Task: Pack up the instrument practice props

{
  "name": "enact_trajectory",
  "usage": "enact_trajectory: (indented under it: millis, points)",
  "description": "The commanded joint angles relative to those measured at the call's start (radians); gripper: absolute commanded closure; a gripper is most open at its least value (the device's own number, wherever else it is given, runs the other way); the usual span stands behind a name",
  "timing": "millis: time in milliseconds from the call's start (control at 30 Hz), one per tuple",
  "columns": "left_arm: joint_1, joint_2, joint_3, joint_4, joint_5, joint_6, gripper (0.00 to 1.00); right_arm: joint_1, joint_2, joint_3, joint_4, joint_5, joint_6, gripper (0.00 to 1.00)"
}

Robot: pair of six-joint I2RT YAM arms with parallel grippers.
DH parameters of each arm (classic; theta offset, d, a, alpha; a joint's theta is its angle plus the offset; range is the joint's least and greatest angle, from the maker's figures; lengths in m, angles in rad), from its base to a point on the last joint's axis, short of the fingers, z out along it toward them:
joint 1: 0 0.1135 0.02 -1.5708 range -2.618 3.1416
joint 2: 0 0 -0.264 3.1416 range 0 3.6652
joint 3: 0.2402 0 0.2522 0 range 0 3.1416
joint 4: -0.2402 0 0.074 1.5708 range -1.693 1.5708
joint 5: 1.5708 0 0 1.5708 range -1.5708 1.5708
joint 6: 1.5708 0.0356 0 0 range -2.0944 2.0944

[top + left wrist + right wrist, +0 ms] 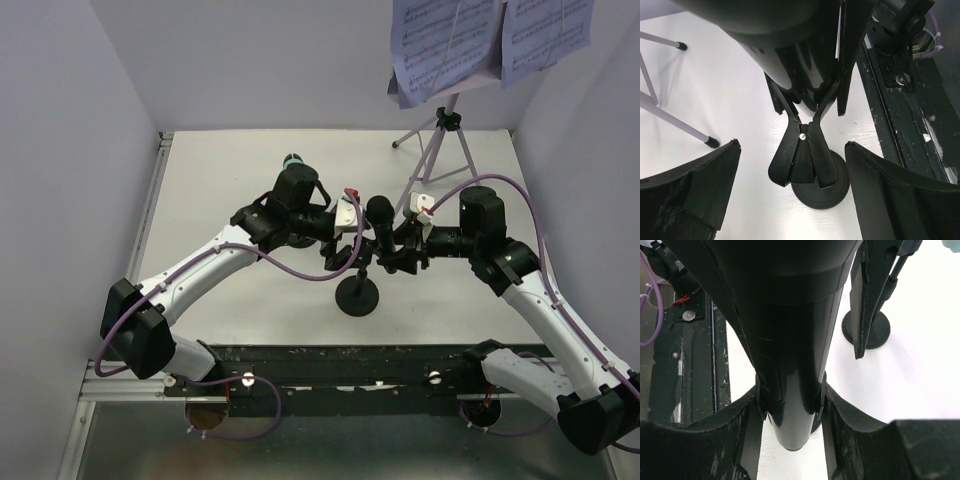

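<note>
The black microphone (790,365), judged rigid and slippery, is pinched on its barrel by the right end effector (790,407). At its 9 o'clock, the left end effector (790,147) is spread around the mic holder (820,192).

Looked like robotics lab test cell, not home or studio. Boxed in by plain white walls (60,150) on three sides of bare white table (230,160). Fitted with left arm (200,265) and right arm (545,300), bolted to scuffed dark rail (340,362) at near edge, strung with purple cables (296,272). Staged with few props only: lilac tripod music rack (436,152), printed sheet-music pages (445,45), black mic holder (358,298).
</note>
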Motion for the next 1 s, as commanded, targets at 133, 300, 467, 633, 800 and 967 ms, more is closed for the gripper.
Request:
enact_trajectory:
  millis: [133, 300, 467, 633, 800, 967]
  points:
    - [-0.007, 0.006, 0.0, 0.045, 0.056, -0.04, 0.19, 0.009, 0.0, -0.037, -0.023, 0.019, 0.02, 0.79]
    - [-0.007, -0.025, -0.023, 0.088, 0.026, -0.093, 0.28, 0.012, -0.003, -0.041, -0.028, 0.033, 0.018, 0.79]
    - [-0.007, -0.025, -0.047, 0.094, 0.022, -0.112, 0.6, 0.011, -0.001, -0.038, -0.02, 0.046, 0.018, 0.79]
    - [-0.007, -0.031, -0.058, 0.094, 0.019, -0.103, 0.9, 0.011, -0.003, -0.029, -0.037, 0.066, 0.015, 0.66]
    - [-0.004, -0.044, -0.086, 0.114, 0.01, -0.116, 1.0, 0.012, -0.007, 0.009, -0.08, 0.114, 0.037, 0.36]
    - [0.002, -0.06, -0.112, 0.139, -0.001, -0.135, 1.0, 0.012, 0.011, 0.069, -0.063, 0.113, 0.092, 0.29]
